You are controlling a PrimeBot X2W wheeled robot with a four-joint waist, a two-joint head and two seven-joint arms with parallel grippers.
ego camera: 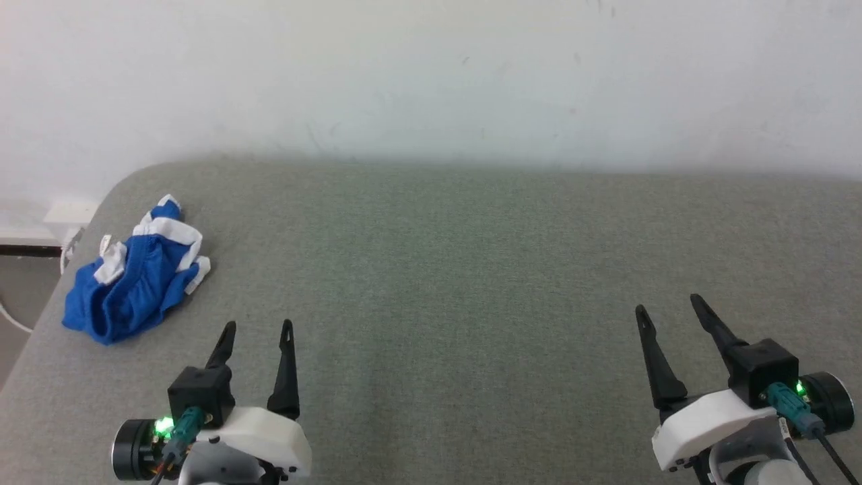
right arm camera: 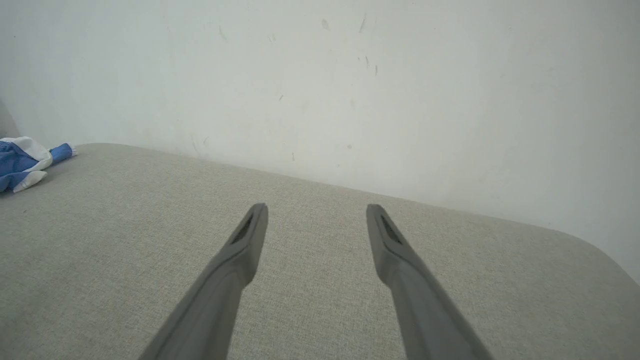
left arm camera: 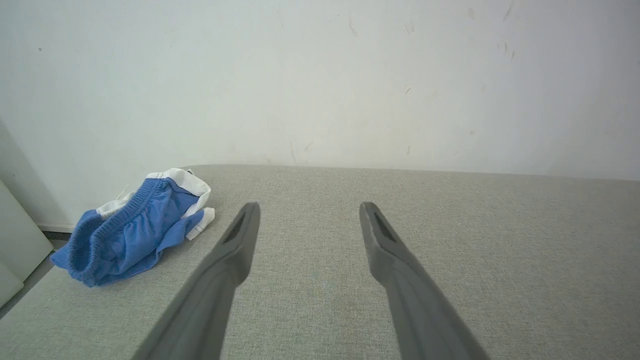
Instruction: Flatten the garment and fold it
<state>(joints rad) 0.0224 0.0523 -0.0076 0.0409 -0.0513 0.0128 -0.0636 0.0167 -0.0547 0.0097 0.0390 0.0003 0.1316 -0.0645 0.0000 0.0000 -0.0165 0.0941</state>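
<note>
The garment (ego camera: 135, 276) is a small pair of bright blue shorts with white trim, lying crumpled in a heap near the left edge of the grey padded table (ego camera: 471, 269). In the left wrist view the garment (left arm camera: 135, 227) lies to the left of my fingers, waistband gathered. At the far left of the right wrist view a bit of the garment (right arm camera: 25, 160) shows. My left gripper (ego camera: 259, 328) is open over the table, below and right of the heap, apart from it. Far to the right my right gripper (ego camera: 667, 303) is open with nothing between its fingers.
A white wall (ego camera: 431, 74) rises behind the table's far edge. The table's left edge (ego camera: 40, 323) runs close beside the garment, with floor and a white skirting beyond. A wide stretch of grey cloth surface lies between the two grippers.
</note>
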